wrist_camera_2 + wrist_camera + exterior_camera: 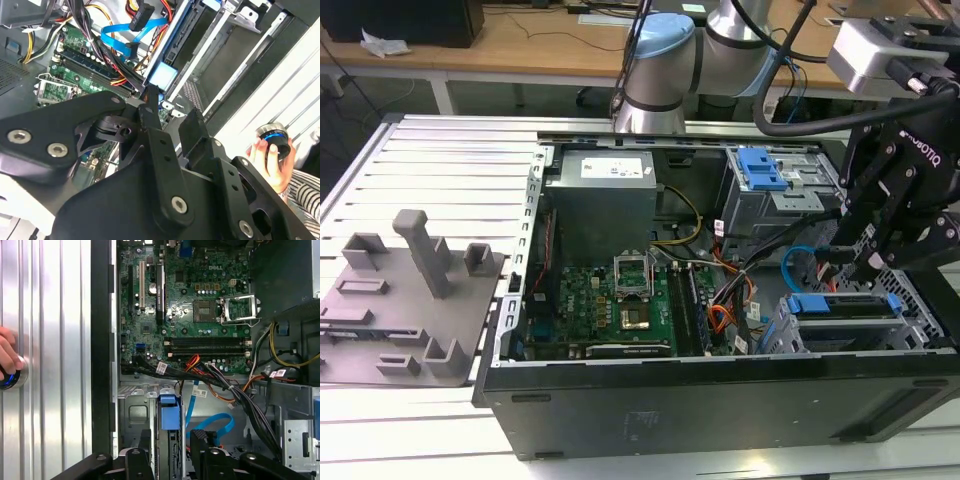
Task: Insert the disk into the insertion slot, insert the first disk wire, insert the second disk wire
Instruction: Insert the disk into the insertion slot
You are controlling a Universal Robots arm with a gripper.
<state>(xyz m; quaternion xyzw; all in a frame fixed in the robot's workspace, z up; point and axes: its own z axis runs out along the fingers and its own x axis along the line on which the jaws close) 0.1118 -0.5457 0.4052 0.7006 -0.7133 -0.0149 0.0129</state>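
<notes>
The disk (840, 306), in its bright blue carrier (169, 412), sits edge-up inside the insertion slot (790, 335), the low silver cage (131, 412) at the case's front corner. My gripper (861, 266) hovers just above it, open, its black fingers (201, 440) straddling the carrier's blue tab (162, 75) without touching it. The second disk wire (793, 262), a light-blue flat cable (212, 422), loops free beside the cage, and its black plug (141, 17) hangs loose. Which strand of the black bundle is the first disk wire I cannot tell.
A taller grey cage with a blue latch (760, 168) stands behind the slot. The motherboard (200, 305) and orange and yellow wire bundles (192, 362) lie alongside. A hand (267, 157) rests on a round knob outside the case. Grey fixtures (415, 270) stand at the exterior view's left.
</notes>
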